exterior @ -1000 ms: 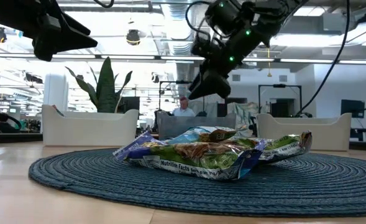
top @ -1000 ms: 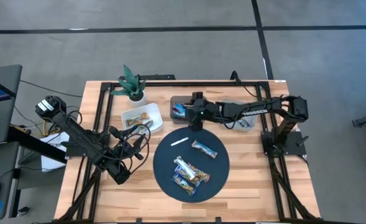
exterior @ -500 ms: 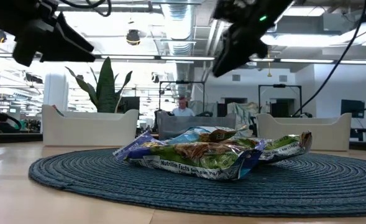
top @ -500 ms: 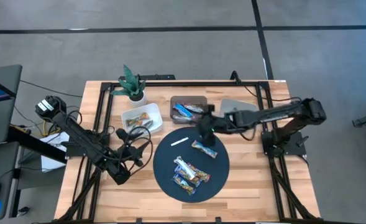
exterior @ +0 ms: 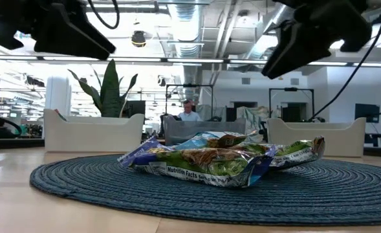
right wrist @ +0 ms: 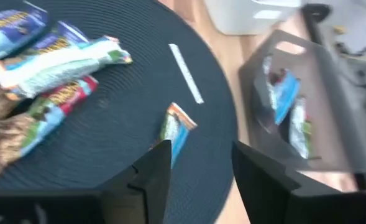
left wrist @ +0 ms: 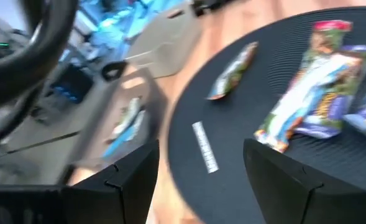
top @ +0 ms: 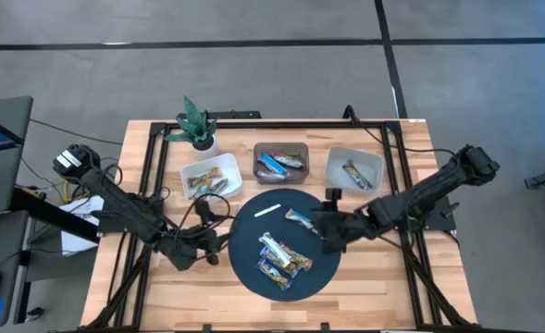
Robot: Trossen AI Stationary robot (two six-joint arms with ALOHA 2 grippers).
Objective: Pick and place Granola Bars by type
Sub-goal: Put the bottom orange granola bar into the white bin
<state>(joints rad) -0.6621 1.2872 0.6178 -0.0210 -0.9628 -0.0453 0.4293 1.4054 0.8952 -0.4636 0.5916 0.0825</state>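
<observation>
From above, my right gripper (top: 331,233) hovers at the right edge of the round dark mat (top: 244,264), and my left gripper (top: 209,248) waits near its left edge. Three bins behind the mat already hold sorted bars: the white bin (top: 191,168) on the left, the dark bin (top: 302,150) in the middle, the grey bin (top: 376,159) on the right. The mat bears what is left to sort: a lone bar (top: 303,220) just beside my right gripper, a cluster of bars (top: 284,258) nearer the front, and a thin white strip (top: 268,209). I judge the sorting perhaps half done.

At table height, the heaped bars (exterior: 206,158) sit on the mat's weave, overlapping so that I cannot count them. Both my arms show only as dark shapes at the top, their fingers in view.

Past my left fingers (left wrist: 127,180), which stand well apart with nothing between them, I see the strip (left wrist: 205,147), the lone bar (left wrist: 233,70) and the cluster (left wrist: 313,93); the bins behind are smeared.

Past my right fingers (right wrist: 146,177), only part open and empty, the lone blue-ended bar (right wrist: 175,132) lies just ahead, apparently the next pick. The cluster (right wrist: 40,68) lies to one side, and the dark bin (right wrist: 332,106) beyond holds blurred bars whose type I cannot tell.
</observation>
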